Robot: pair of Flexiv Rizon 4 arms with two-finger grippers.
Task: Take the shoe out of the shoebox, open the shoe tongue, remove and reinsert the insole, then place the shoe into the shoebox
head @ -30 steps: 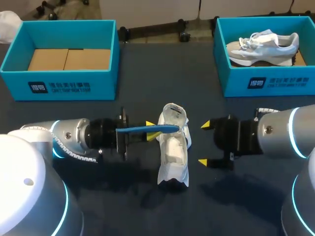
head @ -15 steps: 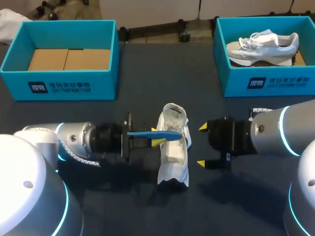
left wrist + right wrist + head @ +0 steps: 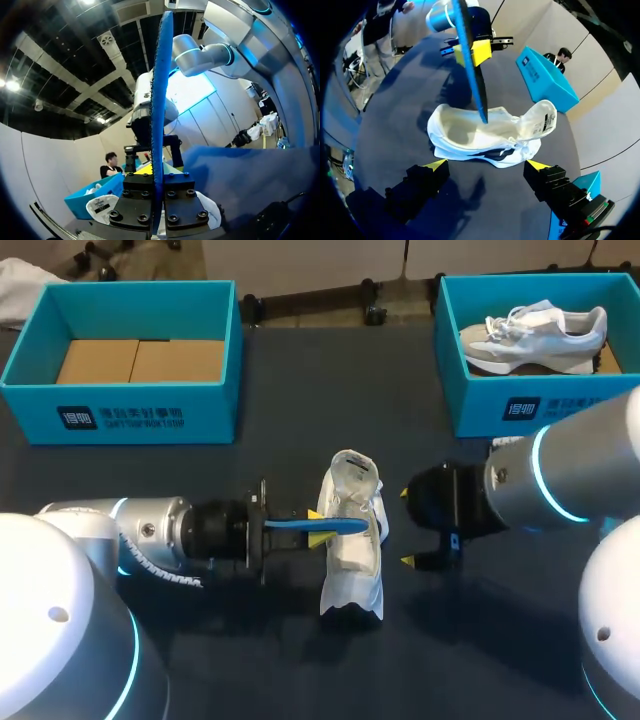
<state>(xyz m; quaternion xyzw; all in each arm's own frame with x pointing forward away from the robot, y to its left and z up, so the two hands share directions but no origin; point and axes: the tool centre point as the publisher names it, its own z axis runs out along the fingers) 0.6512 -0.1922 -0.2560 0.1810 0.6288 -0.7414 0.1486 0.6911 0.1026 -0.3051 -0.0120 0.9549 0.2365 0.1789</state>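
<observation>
Wide dark table (image 3: pixel 280 660), a blue shoebox (image 3: pixel 120 410) far left standing open with only its cardboard floor showing, and another box (image 3: pixel 540 410) far right with a second sneaker (image 3: pixel 535 335) in it. Both arms are in the middle. The left arm (image 3: pixel 150 530) comes in low and level, the right arm (image 3: pixel 570 475) faces it across the shoe (image 3: pixel 352 550).

The shoe sits on the table between the two grippers, out of either box, its long axis running from the near side toward the far edge. The blue insole (image 3: pixel 300 524) lies crosswise to it and stands on edge.

The left gripper (image 3: pixel 318 525) has its yellow tips pressed onto the insole from both sides. The free end reaches over the shoe's open mouth — whether it touches the lining, I cannot tell.

The right gripper (image 3: pixel 486 165) is spread wide with nothing in it, just beside the shoe, one fingertip (image 3: pixel 435 164) off each end of the upper.

By my read, getting the insole back in means turning that blade lengthwise with the shoe — and the right gripper is the one placed to steady it.
</observation>
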